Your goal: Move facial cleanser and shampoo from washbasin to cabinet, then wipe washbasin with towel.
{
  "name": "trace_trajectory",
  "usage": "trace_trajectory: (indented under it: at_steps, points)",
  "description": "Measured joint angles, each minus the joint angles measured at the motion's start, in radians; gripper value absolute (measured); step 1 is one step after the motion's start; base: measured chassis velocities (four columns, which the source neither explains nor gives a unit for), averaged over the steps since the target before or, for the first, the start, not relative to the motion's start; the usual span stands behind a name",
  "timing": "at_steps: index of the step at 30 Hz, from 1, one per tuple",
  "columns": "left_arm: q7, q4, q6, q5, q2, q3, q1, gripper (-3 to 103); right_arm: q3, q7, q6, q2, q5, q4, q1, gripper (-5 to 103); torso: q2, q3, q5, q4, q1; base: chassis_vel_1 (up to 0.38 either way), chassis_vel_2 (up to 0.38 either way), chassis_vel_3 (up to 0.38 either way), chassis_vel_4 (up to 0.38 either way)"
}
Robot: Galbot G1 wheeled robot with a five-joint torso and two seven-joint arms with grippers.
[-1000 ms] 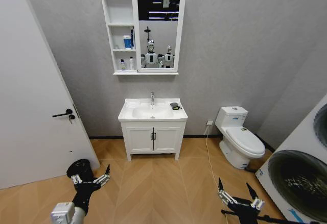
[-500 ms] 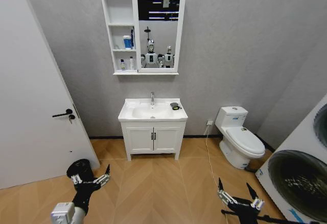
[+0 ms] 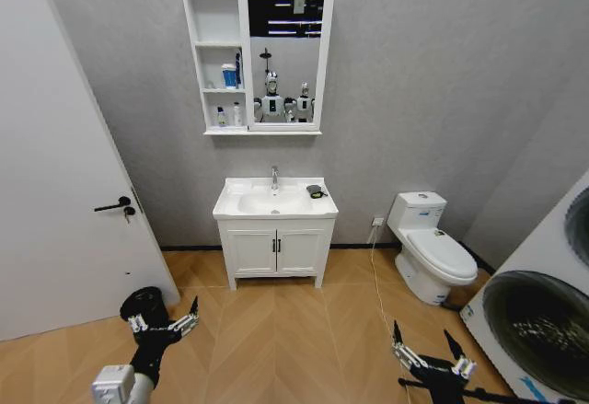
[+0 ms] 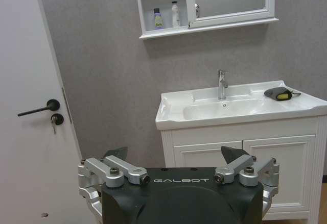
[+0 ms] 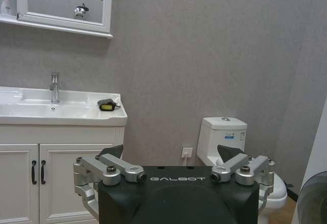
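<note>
The washbasin (image 3: pixel 275 200) sits on a white two-door vanity (image 3: pixel 276 250) against the grey wall, its tap (image 3: pixel 274 178) upright at the back edge. The bowl and rim look bare except for the towel (image 3: pixel 315 190), a small dark cloth lying on the rim at the basin's right rear corner; a yellow patch shows on it in the left wrist view, and what that patch is cannot be made out. The cabinet (image 3: pixel 214 58) hangs on the wall above the basin, its three shelf compartments to the left of the mirror (image 3: pixel 284 57). Two small bottles (image 4: pixel 166 16) stand side by side on the lowest shelf, one dark, one white. A blue-and-white container (image 3: pixel 229 75) stands on the middle shelf; its label is too small to read, and which item is cleanser or shampoo cannot be told. The top shelf appears bare. A toilet (image 3: pixel 427 247) stands to the right of the vanity, a door (image 3: pixel 64 192) to the left, and a washer (image 3: pixel 538 312) is cut off at the right edge. The left gripper (image 3: pixel 164 324) hangs low over the floor, well apart from the vanity, fingers spread and holding nothing. The right gripper (image 3: pixel 428 353) hangs likewise, fingers spread, nothing between them, its arm cut off by the frame.
</note>
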Motion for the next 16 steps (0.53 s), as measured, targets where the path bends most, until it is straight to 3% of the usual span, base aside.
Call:
trace_trajectory:
  at_steps: [16]
  points:
    - [0.0, 0.0, 0.0, 0.0, 0.0, 0.0, 0.0, 100, 0.0, 0.0, 0.0, 0.0, 0.0, 0.0, 0.0, 100, 0.0, 0.0, 0.0, 0.0, 0.0, 0.0, 0.0, 0.0, 0.0]
